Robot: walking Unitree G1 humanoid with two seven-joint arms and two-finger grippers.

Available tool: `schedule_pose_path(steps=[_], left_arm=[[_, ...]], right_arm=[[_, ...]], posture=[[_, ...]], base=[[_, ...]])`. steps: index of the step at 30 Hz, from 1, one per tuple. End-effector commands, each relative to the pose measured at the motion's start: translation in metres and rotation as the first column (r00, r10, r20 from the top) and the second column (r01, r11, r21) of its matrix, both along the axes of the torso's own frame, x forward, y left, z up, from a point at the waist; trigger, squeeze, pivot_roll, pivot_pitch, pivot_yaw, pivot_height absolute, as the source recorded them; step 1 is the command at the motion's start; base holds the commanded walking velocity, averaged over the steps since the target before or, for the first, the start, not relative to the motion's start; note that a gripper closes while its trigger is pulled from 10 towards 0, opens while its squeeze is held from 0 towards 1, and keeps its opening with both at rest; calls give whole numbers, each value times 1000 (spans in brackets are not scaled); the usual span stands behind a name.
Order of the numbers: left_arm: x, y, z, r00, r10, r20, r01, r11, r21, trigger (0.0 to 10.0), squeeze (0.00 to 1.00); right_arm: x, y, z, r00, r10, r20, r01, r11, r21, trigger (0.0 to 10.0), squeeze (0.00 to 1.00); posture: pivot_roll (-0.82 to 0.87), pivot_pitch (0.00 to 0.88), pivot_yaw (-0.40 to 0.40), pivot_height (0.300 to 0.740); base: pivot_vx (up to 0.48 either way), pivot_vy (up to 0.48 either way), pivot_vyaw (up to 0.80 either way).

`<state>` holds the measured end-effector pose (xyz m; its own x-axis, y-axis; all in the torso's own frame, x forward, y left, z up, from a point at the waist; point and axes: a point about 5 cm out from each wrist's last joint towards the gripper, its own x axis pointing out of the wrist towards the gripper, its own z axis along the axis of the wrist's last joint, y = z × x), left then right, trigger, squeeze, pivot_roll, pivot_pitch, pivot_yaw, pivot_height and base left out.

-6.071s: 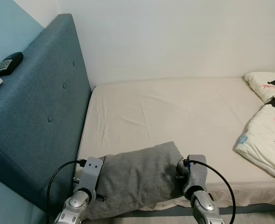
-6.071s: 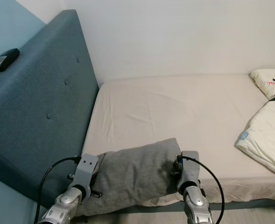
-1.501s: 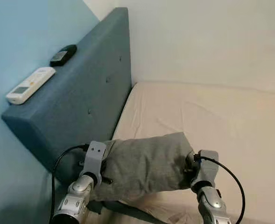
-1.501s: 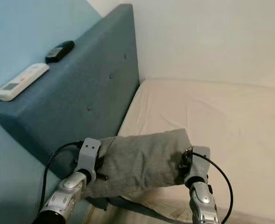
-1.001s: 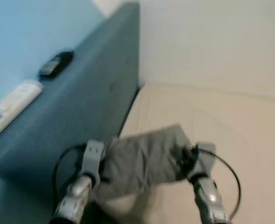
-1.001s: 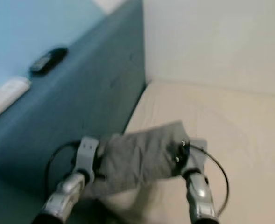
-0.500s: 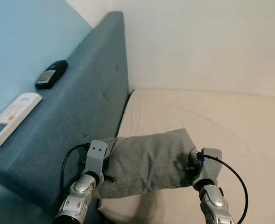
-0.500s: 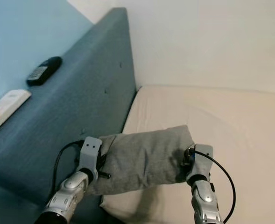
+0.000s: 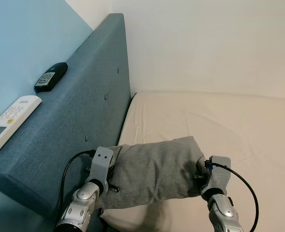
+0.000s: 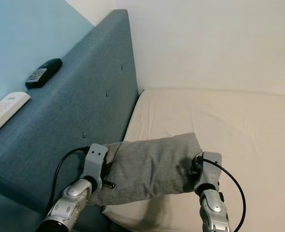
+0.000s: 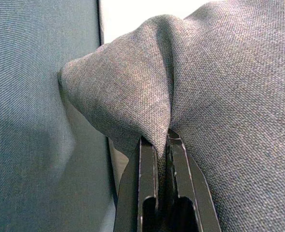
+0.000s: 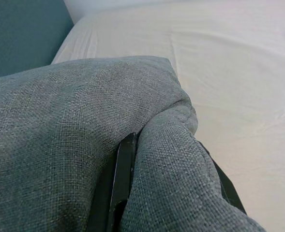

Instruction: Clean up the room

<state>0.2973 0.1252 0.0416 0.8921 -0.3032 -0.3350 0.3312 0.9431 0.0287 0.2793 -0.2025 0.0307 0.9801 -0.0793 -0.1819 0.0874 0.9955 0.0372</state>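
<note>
Pillow: grey pillow (image 9: pixel 154 171) held in the air between both arms, over the bed's near edge at the headboard-side corner.
Left gripper: left gripper (image 11: pixel 157 151) pinched on a fold of the pillow's left end, fabric squeezed between the black fingers (image 11: pixel 145 169).
Right gripper: right gripper (image 12: pixel 132 159) buried in the pillow's right end, one finger (image 12: pixel 124 166) pressed into a crease, clamped on it.
Long axis: runs left to right across the robot, roughly along the bed's near edge.
Key relation: the headboard (image 9: pixel 91 104) stands just left of the pillow; the mattress (image 9: pixel 219 125) lies bare ahead and below, so the head of the bed is forward and left, nearer the left arm.
Likely step: setting the pillow down against the headboard.
Ledge: white remote (image 9: pixel 9 123) and black remote (image 9: pixel 50 77) lie on the headboard's top edge, well apart from the pillow.
Containers: none here.
</note>
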Motion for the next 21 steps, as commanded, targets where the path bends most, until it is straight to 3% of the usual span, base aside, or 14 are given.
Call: schedule_pose_path(steps=[1, 9, 21], left_arm=[[-2, -6, 3, 999, -50, 15, 50, 999, 6, 10000, 0], [-2, -5, 1, 999, -47, -5, 47, 999, 8, 10000, 0], [-3, -4, -1, 999, -48, -21, 48, 999, 12, 10000, 0]], right_arm=[[0, 12, -2, 999, 39, -7, -39, 999, 19, 10000, 0], [0, 13, -3, 999, 39, -8, -39, 999, 24, 10000, 0], [0, 16, -3, 999, 51, -9, -51, 998, 28, 10000, 0]], posture=[[44, 153, 57, 733], [43, 151, 58, 733], [44, 156, 54, 733]], base=[[0, 0, 0], [0, 0, 0], [-310, 0, 0]])
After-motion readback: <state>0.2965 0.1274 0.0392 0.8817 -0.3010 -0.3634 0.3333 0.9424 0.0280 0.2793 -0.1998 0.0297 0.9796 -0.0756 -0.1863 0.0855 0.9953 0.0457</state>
